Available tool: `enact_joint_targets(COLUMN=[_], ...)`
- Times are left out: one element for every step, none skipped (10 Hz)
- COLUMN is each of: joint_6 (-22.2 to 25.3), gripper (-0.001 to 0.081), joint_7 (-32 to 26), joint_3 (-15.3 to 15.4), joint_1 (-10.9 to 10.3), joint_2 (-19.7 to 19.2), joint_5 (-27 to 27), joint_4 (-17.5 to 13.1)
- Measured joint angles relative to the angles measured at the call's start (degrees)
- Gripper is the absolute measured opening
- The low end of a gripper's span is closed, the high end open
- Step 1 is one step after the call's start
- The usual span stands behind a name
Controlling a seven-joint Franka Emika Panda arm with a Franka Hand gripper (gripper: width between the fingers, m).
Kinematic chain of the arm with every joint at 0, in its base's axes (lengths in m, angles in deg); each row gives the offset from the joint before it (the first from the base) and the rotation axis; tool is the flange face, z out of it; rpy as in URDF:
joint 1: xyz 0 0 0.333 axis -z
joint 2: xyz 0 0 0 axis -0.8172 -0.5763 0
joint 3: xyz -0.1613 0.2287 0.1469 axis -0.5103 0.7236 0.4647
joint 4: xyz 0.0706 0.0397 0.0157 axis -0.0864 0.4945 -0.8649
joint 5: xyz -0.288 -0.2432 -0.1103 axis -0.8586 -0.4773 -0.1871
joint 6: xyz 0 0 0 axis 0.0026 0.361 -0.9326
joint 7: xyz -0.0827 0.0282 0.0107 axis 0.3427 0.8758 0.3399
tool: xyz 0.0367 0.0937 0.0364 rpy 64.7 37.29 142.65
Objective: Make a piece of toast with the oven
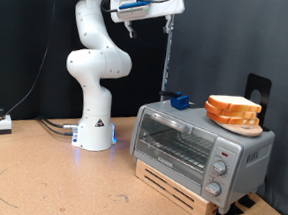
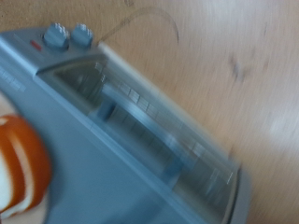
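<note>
While the arm hangs high near the exterior view's top, I see the gripper [image 1: 143,17] well above the oven [image 1: 201,150] and holding nothing. Its fingers stand wide apart.

The oven sits on a wooden stand [image 1: 183,186] with its glass door closed. On its roof, towards the exterior view's right, lies a pile of bread slices [image 1: 234,113]. I cannot pick out the single piece of toast from that pile. A small blue object [image 1: 178,100] rests on the roof's far corner.

The wrist view looks down on the oven [image 2: 140,121], blurred, with two knobs [image 2: 68,35] and the bread's orange crust [image 2: 21,177] at the edge.

As I judge it, the approach is underway. To do it well I would descend slowly and centre over the top slice, keeping clear of the blue object.
</note>
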Motion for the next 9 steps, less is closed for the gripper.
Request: enact_joint_targets(joint_6=[-2.12,-1.74,-1.68,-2.82,-4.04,-6.61,-9.23,-8.93,-7.69], gripper=[0.0807,0.0807,0.0807,0.0807,0.0807,0.0807,0.0807,0.0807,0.0807], joint_7=[-4.18,-2.42,-7.24,-14.47,-21.77,-27.79,-32.08,-30.21,-30.34], joint_3=[0.19,0.17,-0.84,-2.9,-4.53,-5.3,-5.07,-5.09,-5.33], joint_1=[-0.09,0.02,-1.12,-3.14,-4.66,-5.16,-5.34,-5.24,-5.43], joint_2=[-1.67,-1.6,-1.58,-1.64,-2.12,-3.3,-4.92,-4.74,-4.6], joint_5=[-1.64,-0.77,2.11,3.66,3.69,1.28,-0.68,0.47,2.42], joint_4=[-0.27,-0.25,-0.2,0.13,0.78,1.56,1.97,1.97,1.98])
